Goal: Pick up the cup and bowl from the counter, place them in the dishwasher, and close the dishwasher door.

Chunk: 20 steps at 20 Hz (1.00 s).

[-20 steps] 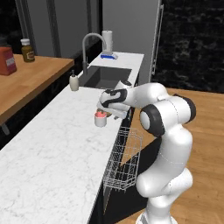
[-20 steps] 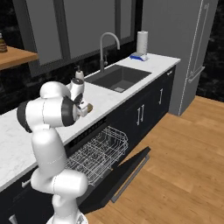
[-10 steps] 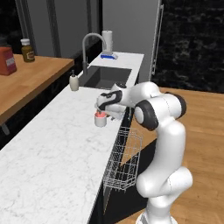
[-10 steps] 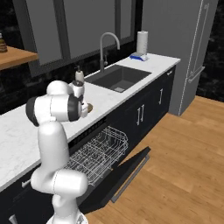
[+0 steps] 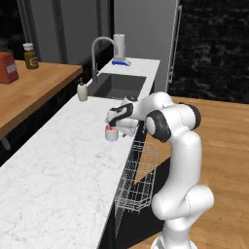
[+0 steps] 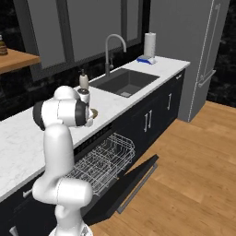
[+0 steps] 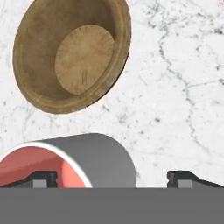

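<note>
My gripper (image 7: 112,178) fingers stand spread wide, holding nothing. The small grey cylindrical cup with red inside (image 7: 70,164) sits between them, nearer one finger; the round brown wooden bowl (image 7: 72,54) lies beyond on the white marble counter (image 7: 175,96).

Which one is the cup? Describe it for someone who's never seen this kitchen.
Start at the long white marble counter and go to the stretch above the pulled-out dishwasher rack, short of the sink. The cup stands there under the open gripper. It is a small grey cylinder, red inside, unlike the shallow brown bowl beside it.
</note>
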### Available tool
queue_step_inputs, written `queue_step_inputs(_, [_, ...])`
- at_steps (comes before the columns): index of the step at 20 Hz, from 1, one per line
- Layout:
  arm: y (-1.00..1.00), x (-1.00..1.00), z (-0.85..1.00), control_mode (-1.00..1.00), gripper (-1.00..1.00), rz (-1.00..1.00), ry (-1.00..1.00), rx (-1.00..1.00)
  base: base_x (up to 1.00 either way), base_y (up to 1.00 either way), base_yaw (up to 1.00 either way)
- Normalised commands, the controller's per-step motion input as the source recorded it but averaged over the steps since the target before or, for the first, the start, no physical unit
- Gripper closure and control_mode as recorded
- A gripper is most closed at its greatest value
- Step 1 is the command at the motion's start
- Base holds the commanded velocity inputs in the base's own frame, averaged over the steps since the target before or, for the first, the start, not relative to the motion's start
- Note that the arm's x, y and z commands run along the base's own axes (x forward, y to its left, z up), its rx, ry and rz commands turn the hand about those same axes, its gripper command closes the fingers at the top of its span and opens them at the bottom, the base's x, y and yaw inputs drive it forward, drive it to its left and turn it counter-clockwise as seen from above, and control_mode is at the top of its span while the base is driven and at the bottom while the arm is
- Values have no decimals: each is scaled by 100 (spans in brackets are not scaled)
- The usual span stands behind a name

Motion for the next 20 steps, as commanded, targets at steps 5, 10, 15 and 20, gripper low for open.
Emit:
queue_step_inputs(5, [0, 3, -30, -100, 100, -5, 6, 0, 0, 0, 0])
queue_step_inputs(10, [-8, -19, -12, -100, 100, -7, 1, 0, 0, 0, 0])
queue_step_inputs(15, [-47, -65, -10, -100, 100, -14, 0, 0, 0, 0, 0])
queue_step_inputs(20, [-82, -99, -1, -100, 100, -18, 0, 4, 0, 0, 0])
